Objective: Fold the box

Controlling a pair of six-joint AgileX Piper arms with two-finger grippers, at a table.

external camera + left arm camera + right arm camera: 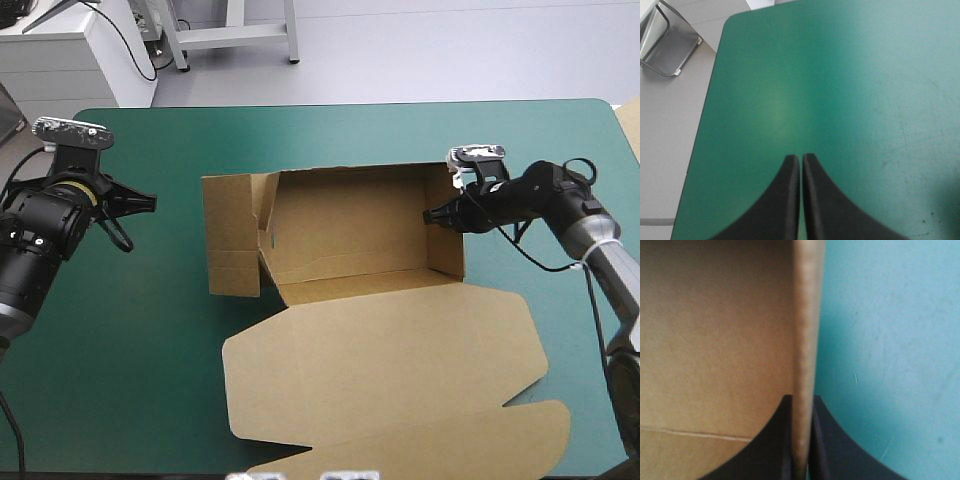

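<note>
Our right tool (432, 215) pinches the box (350, 235) by its right wall, while our left tool (148, 201), closed and empty, hovers well apart

Raised box (350, 235) walls block centre; flat lid (400, 360) covers near side; teal-green cover (120, 320) open left, far.

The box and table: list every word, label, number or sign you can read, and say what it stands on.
None readable. The box is plain brown board; the teal-green cover, the left gripper and the right gripper, shut on the box's wall, carry no lettering.
</note>
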